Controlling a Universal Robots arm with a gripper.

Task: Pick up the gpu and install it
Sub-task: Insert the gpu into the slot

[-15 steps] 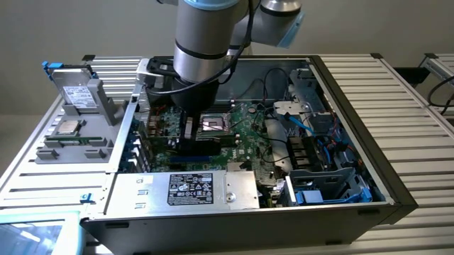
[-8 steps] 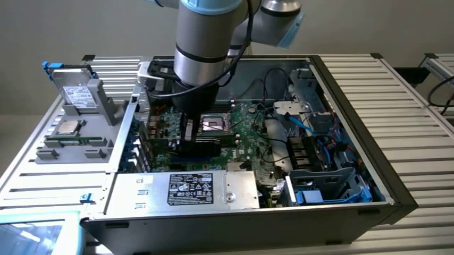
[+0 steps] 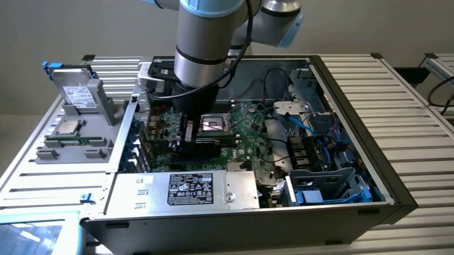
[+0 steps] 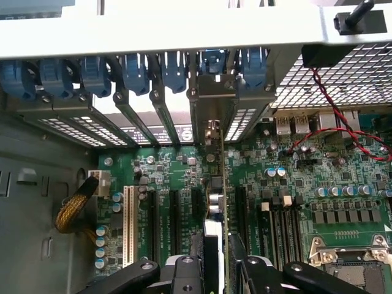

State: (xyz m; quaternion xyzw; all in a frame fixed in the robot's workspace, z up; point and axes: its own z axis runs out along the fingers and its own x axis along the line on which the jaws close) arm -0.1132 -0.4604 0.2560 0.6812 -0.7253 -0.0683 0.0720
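Gpu on edge in claw — long axis toward slot covers.

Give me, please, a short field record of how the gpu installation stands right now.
gripper: shut on the gpu, inside the computer case
gpu: on edge above the motherboard's expansion slots, bracket end at the rear slot openings
seated: cannot tell
parts holder: outside the case, on the exterior view's left
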